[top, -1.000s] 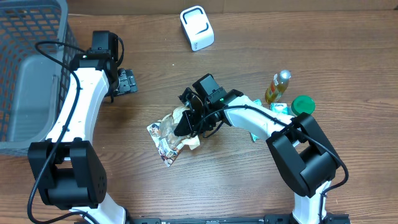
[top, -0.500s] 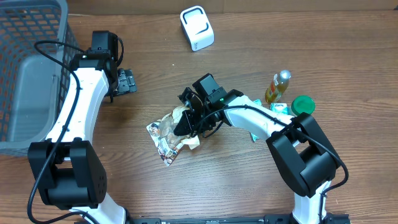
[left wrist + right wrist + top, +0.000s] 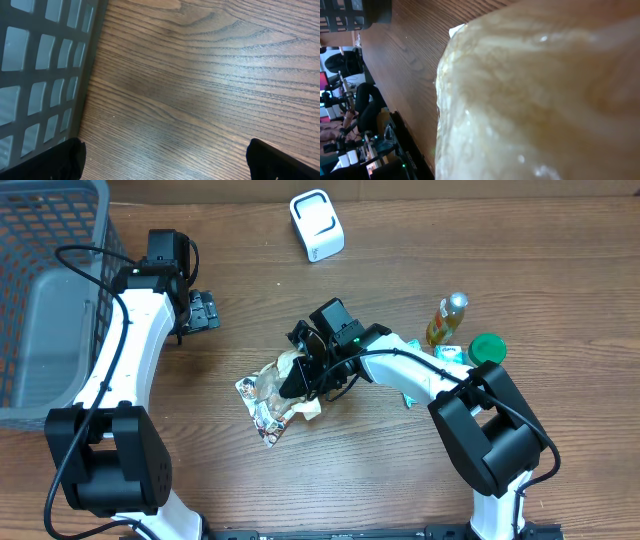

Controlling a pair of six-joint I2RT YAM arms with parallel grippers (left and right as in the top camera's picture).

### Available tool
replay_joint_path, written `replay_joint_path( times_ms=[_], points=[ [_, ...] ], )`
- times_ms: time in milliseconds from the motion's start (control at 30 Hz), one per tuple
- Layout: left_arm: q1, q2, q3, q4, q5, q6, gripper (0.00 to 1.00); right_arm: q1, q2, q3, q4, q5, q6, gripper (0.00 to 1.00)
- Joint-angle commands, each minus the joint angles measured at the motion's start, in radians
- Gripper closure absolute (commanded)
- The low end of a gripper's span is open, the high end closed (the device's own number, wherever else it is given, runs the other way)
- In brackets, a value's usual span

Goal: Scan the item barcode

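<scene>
Wooden table (image 3: 400,480) with scattered goods.
Around the snack bag (image 3: 268,402): basket (image 3: 50,220) far left, white scanner (image 3: 317,225) farther back, bottle (image 3: 447,320) and green lid (image 3: 487,348) right.

surface (image 3: 400,480): brown wood, long dark grain lines, spans the overhead view | light: even, with a pale soft sheen on the wood in the left wrist view | past the surface edge, right wrist view: blurred room (image 3: 332,47) with bright patches and dark chair-like shapes (image 3: 364,107) | walls, windows: cannot tell
</scene>
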Motion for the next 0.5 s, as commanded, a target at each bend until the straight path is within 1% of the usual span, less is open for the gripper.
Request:
replay_joint_path(
  times_ms=[0,133,300,367,467],
  points=[
    [0.002,0.003,0.024,0.002,-0.017,0.012,0.01,0.007,0.003,-0.009,0.007,-0.016,-0.007,0.96],
    [0.002,0.003,0.024,0.002,-0.017,0.012,0.01,0.007,0.003,-0.009,0.006,-0.016,-0.007,0.96],
    [0.002,0.003,0.024,0.002,-0.017,0.012,0.01,0.007,0.003,-0.009,0.006,-0.016,-0.007,0.92],
    [0.002,0.003,0.024,0.002,-0.017,0.012,0.00,0.007,0.003,-0.009,0.006,-0.016,-0.007,0.92],
    [0.002,0.003,0.024,0.002,-0.017,0.012,0.01,0.007,0.003,-0.009,0.006,-0.016,-0.007,0.96]
  ],
)
